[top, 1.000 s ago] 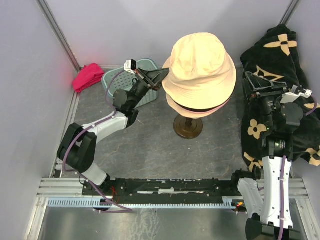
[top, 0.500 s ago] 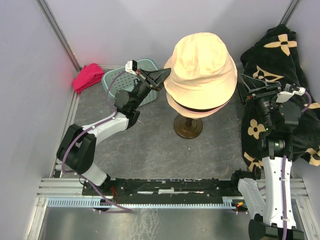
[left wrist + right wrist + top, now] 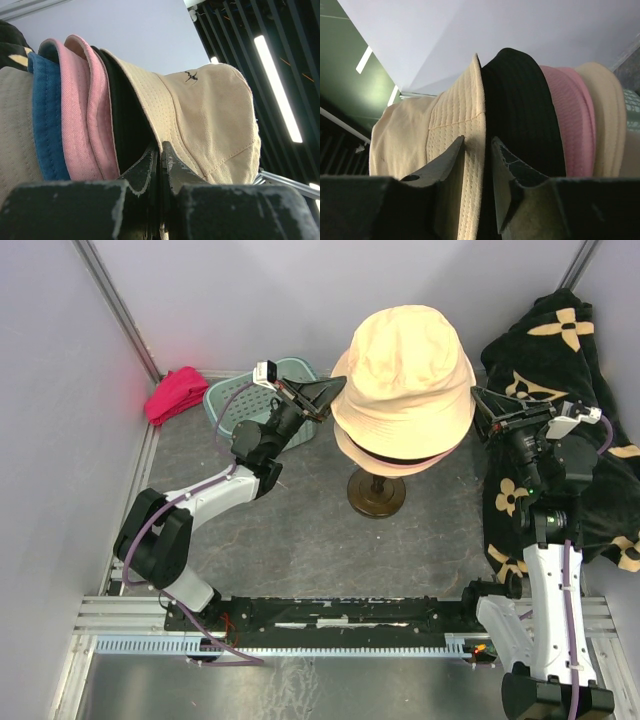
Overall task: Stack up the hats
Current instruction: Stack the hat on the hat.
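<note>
Far left: a magenta cloth (image 3: 175,393) lies against the wall, with a basket (image 3: 226,405) just to its right. I leave both alone.
Left end effector (image 3: 338,390): clenched on the left brim of the cream hat (image 3: 405,365). In its wrist view the tips are pinched together on that brim alone, and the black hat (image 3: 125,115) sits just beside them, not caught.
Stack: the hats sit nested on a stand (image 3: 377,493) in the middle of the desk (image 3: 300,540). The cream hat is on top, then the black hat, the pink hat (image 3: 90,105), the blue hat (image 3: 47,115) and the tan hat (image 3: 15,125).
Right end effector (image 3: 476,400): at the right brim, one finger on each side of the cream edge, with a gap between them. I cannot tell whether it bites yet.
Relation that matters: the cream hat lies between my two arms. It is to the right of the left tips and to the left of the right tips, and each arm is at its own side of the brim. The stack's axis stands upright along the stand.
Next move, as I judge it: draw both sides down evenly so the crown seats. An uneven pull could tilt the stack.
Far right: a black cloth (image 3: 560,335) with beige flowers lies behind the right arm.
</note>
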Controlling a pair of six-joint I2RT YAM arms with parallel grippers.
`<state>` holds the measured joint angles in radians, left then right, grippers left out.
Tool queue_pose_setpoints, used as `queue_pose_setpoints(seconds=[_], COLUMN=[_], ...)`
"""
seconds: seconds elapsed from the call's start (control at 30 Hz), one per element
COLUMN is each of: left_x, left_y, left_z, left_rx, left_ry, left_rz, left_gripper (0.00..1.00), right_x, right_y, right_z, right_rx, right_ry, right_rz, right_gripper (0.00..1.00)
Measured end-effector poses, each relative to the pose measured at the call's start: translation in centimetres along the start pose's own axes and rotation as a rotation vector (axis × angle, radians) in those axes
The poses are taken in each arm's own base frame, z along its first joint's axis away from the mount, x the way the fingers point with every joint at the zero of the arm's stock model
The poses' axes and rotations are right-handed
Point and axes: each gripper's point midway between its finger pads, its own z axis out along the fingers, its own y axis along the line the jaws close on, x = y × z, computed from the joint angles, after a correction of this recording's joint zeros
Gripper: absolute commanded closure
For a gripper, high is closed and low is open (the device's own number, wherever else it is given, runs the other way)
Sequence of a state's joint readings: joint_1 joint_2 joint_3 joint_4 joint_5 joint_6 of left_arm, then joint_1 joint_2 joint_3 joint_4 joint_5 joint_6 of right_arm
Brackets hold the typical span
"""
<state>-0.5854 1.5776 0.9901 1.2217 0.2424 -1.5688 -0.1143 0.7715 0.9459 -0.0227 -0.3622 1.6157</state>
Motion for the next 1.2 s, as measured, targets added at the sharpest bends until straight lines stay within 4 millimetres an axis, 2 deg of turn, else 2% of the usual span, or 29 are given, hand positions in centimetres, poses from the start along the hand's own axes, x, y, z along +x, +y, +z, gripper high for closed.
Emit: queue_pose_setpoints(seconds=[0.13,0.17,0.4,0.83,1.07,1.2], left_x=[0.1,0.1,-0.1,0.2,0.0,-0.1], left_y=[-0.1,0.0,0.0,-0.5,-0.9,-1.0], left_z=[0.1,0.2,0.2,0.7,0.6,-0.3], left_rx=[0.000,-0.002,-0.008,-0.004,0.000,-0.008], left_ry=[-0.001,-0.002,-0.011,-0.002,0.002,-0.004], left_rz=[-0.001,-0.002,-0.001,0.023,0.029,0.030], left_gripper=[0.97,0.97,0.96,0.94,0.96,0.96], right_x=[0.0,0.0,-0.1,-0.3,-0.7,-0.8], right_y=[0.5,0.6,0.4,-2.5,-2.6,-2.4], right_z=[0.0,0.1,0.0,-0.9,-1.0,-0.4], right_rx=[-0.017,-0.020,-0.020,0.003,0.003,0.013], right_ry=[0.001,0.001,-0.007,-0.045,-0.058,-0.048], right_rz=[0.012,0.019,0.030,0.038,0.018,0.001], right_gripper=[0.95,0.98,0.98,0.98,0.98,0.98])
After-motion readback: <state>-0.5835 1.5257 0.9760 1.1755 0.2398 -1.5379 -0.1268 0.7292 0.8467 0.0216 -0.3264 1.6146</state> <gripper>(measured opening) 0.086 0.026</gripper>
